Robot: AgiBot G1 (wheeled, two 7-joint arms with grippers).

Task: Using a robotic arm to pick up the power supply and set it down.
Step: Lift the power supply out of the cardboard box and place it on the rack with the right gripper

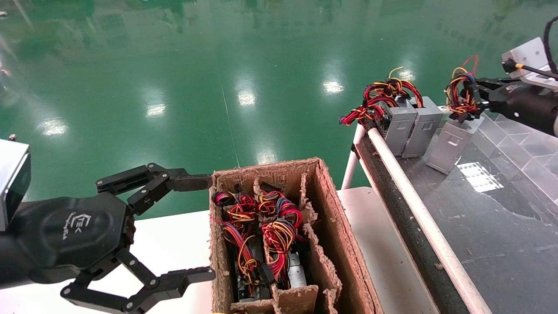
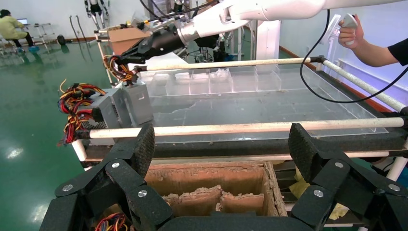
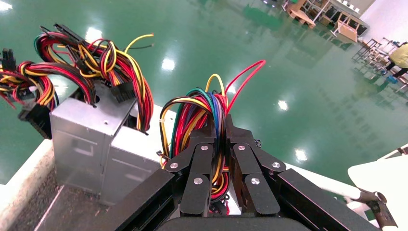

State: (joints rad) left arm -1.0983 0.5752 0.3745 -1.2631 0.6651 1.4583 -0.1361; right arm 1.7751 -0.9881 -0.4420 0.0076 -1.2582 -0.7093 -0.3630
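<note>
Your right gripper (image 1: pixel 473 98) is closed on the looped wire bundle (image 3: pixel 207 125) of the power supply (image 1: pixel 451 144), its fingers (image 3: pixel 199 168) pinching the red, yellow, orange, blue and black strands from both sides, as the right wrist view shows; the gripper reaches in from the right at the far end of the dark counter (image 1: pixel 501 226). The power supply sits on that counter with its long axis upright and slightly tilted, wires at the top, a flat grey face turned toward the head camera; whether its base rests fully on the surface you cannot tell; its body hangs just below and a little to the left of the gripper. Just beside it on the left stand two similar grey boxes (image 1: pixel 409 126), upright and touching each other, with their own red, black and yellow wires (image 1: pixel 383 98) spilling over the counter's white rail (image 1: pixel 418 205); they are the nearest things crowding the power supply, close but apart from it. Clear plastic bins (image 2: pixel 211 82) line the counter's far side in the left wrist view. Your left gripper (image 1: pixel 192 226) is parked wide open beside a worn cardboard box (image 1: pixel 331 209) on the white table (image 1: pixel 170 244); more wired units (image 1: pixel 279 244) stand in the box's compartments.
</note>
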